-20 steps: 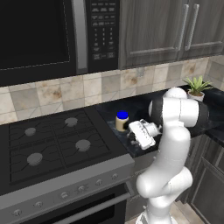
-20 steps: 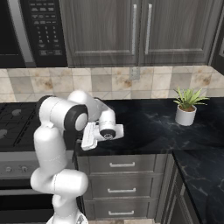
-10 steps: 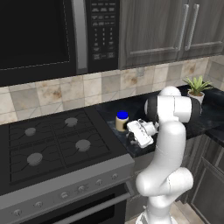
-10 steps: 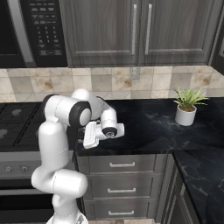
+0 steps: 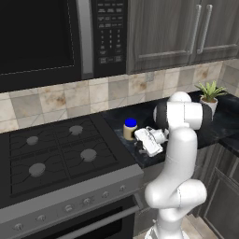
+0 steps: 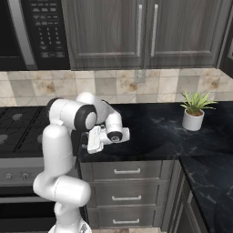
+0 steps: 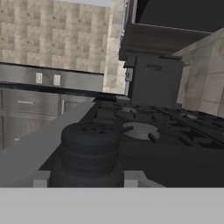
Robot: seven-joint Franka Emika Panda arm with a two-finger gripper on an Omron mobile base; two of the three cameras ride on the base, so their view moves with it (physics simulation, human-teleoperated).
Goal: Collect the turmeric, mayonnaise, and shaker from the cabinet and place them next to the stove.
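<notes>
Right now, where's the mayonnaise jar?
In the left base view, the mayonnaise stands upright on the black countertop just right of the stove, near the backsplash, with the gripper low in front of it.

txt: none legible | microwave keypad marks too blurred

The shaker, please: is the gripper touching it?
Touching. The hand view shows the gripper with a fingertip against each side of the shaker.
</notes>
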